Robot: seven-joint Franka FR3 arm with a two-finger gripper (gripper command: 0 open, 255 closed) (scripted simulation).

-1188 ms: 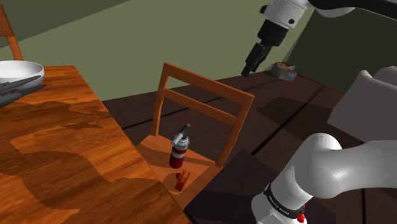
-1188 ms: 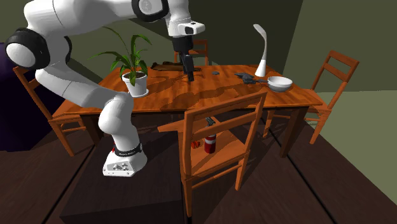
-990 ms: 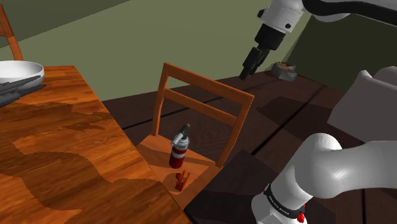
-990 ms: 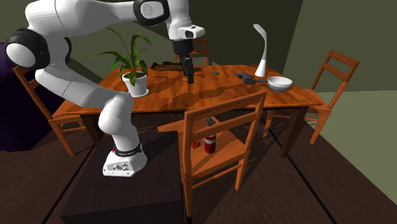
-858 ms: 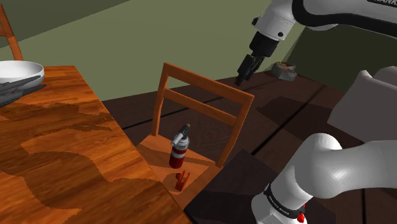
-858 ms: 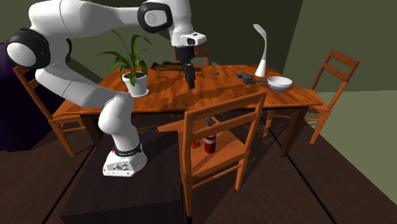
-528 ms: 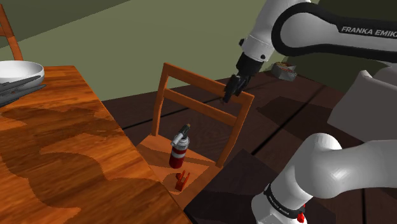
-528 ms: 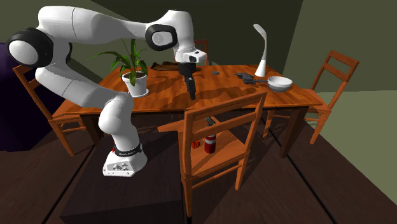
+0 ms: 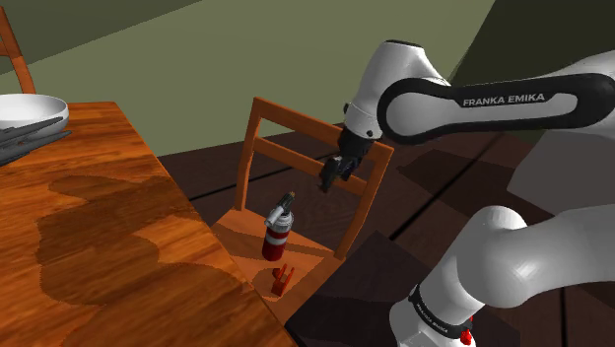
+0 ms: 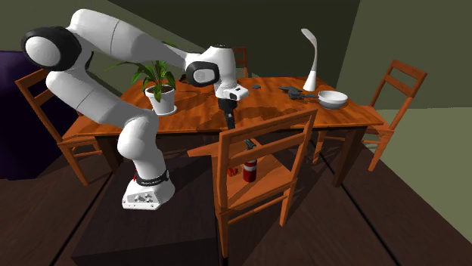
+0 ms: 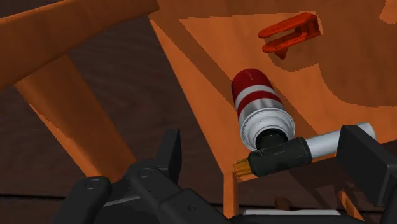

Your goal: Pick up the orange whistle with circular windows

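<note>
Pincer [image 9: 330, 175]: black, at the end of the white arm [image 9: 473, 99], hanging over the chair [image 9: 315, 148] close to its back rails. In the wrist view its fingers [image 11: 170, 149] stand well apart and clasp nothing.
Pincer, second exterior view [image 10: 229, 119]: seen end-on against the surface's near edge, above the chair's top rail; the gap between the fingers cannot be made out there.
Orange whistle [image 11: 289, 33]: a small orange-red piece lying on the chair seat, beyond the canister [image 11: 261, 108] as seen from the pincer, and apart from both.
Orange whistle, shoulder view [image 9: 283, 280]: a tiny upright shape on the seat just by the surface's edge. Its circular windows are too small to tell.
Orange whistle, second exterior view [image 10: 232, 171]: glimpsed between the chair's back posts, just beside the canister [image 10: 249, 168], with no detail legible.
Canister [image 9: 279, 229]: red with white bands and a black nozzle with a pale handle, upright on the seat below the pincer.
Chair seat: partly hidden under the wooden surface [image 9: 99, 227]; in the wrist view the rails and seat are cut off by the frame.
Surface, far end: a white bowl [image 9: 30, 106], cut off at the frame's edge, with dark utensils [image 9: 20, 138] of unclear kind beside it.
Surface, second exterior view [image 10: 265, 106]: also carries a potted plant [image 10: 159, 79] and a white lamp [image 10: 312, 60].
</note>
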